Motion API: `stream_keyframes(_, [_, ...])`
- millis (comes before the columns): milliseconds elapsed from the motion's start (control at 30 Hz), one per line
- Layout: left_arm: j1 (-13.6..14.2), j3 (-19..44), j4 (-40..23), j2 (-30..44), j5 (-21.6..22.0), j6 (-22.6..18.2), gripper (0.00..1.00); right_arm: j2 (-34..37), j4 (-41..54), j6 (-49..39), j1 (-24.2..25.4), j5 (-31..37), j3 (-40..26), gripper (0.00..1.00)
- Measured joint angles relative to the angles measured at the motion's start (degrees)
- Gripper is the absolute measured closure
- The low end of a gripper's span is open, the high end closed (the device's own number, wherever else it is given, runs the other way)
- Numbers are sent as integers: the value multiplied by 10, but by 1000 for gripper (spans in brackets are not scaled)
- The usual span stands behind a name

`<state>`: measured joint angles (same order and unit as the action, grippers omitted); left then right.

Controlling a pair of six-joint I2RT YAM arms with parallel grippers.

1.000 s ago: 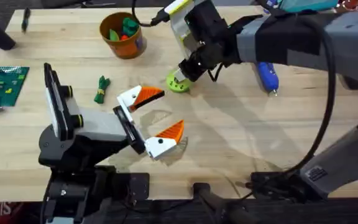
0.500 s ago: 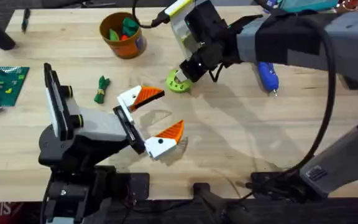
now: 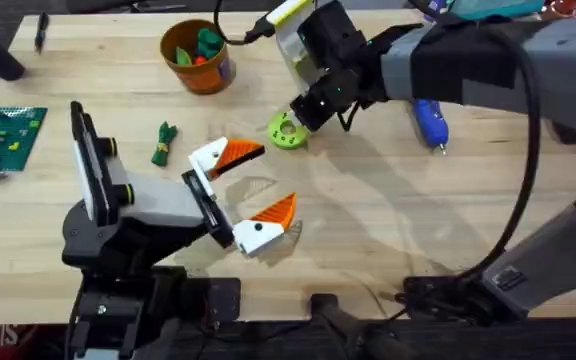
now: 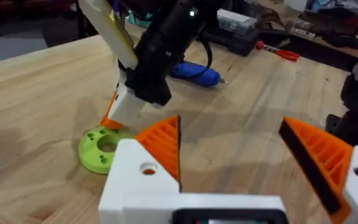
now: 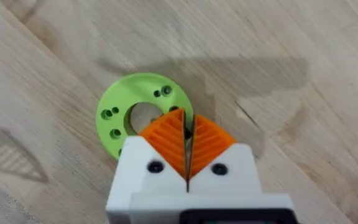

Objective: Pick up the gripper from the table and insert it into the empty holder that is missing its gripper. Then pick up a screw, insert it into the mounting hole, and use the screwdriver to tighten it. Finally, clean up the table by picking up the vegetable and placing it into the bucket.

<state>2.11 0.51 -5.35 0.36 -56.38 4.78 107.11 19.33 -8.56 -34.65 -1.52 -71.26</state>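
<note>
Right gripper (image 5: 187, 134), pads pressed together (nothing visible between them), hovers over the lime-green disc (image 5: 126, 115); left gripper (image 3: 253, 182) gapes wide.

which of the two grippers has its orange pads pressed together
The right gripper, above the lime-green disc: its pads meet. The left gripper has its pads spread wide apart.

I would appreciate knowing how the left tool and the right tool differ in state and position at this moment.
The left tool is open, its orange pads spread wide; the right tool is shut, pads pressed together. The left tool lies low near the table's front; the right tool points down over the lime-green disc. Both have white fingers with orange ribbed pads.
</note>
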Motion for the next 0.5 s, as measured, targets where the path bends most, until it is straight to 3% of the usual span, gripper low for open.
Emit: stream_keyframes(500, [0, 0, 0, 0, 0, 0, 14, 0, 9, 0, 0, 0, -4, 997])
